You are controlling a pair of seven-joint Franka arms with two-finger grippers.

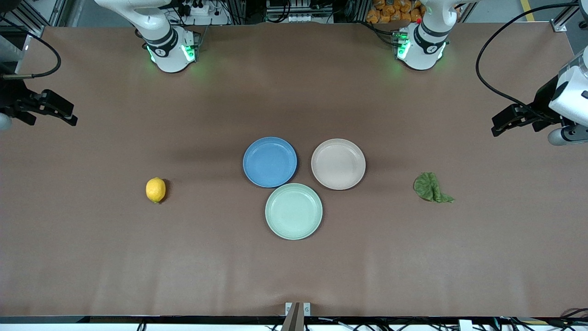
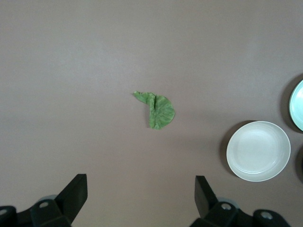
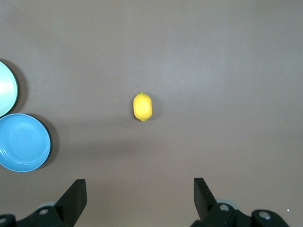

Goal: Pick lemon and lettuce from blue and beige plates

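Lemon lies on the bare table toward the right arm's end, at about 9 o'clock from the 3 plates and well apart from them. Lettuce lies on the table toward the left arm's end, at about 3 o'clock from the plates, also well apart.

At the table's middle, the blue plate and beige plate sit side by side, and a green plate sits at 6 o'clock from the gap between them, nearer the front camera. All 3 plates hold nothing.

So both items are off the blue and beige plates now, which is how the task wants them. As a judgement, this fits a finished job with the arms drawn back; the pictures alone cannot say who put the items there.

Right gripper hangs high over the table's edge at the right arm's end, fingers spread wide, pinching nothing, its camera looking down on the lemon. Left gripper hangs high over the left arm's end, fingers likewise spread wide on nothing, looking down on the lettuce.
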